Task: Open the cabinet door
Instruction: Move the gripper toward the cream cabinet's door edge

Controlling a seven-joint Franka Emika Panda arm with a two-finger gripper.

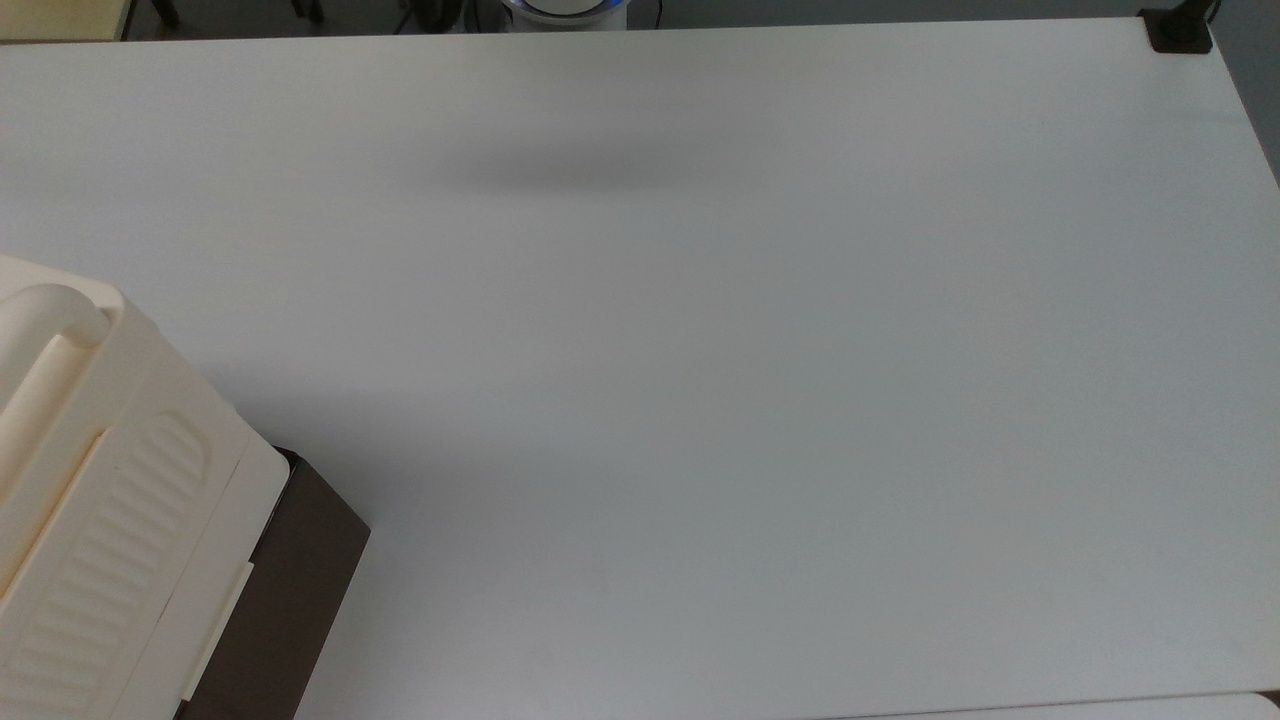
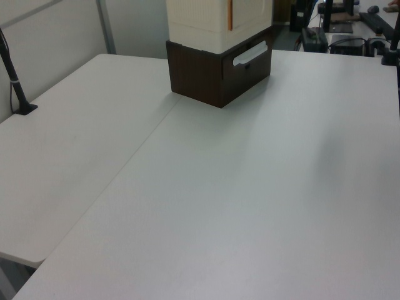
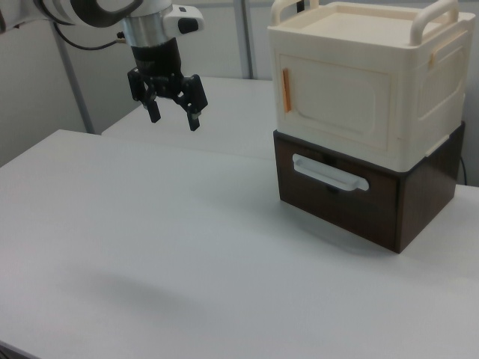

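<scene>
You have a white desk [image 1: 700, 400] with most of its top bare. A black clamp [image 1: 1180, 30] sits at its far right corner in the top view. In the left view, a black post [image 2: 15, 84] stands at its left edge, and dark equipment sits beyond its far edge.

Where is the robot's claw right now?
In the right view, the gripper hangs open above the table, at upper left, well left of the cabinet.
</scene>
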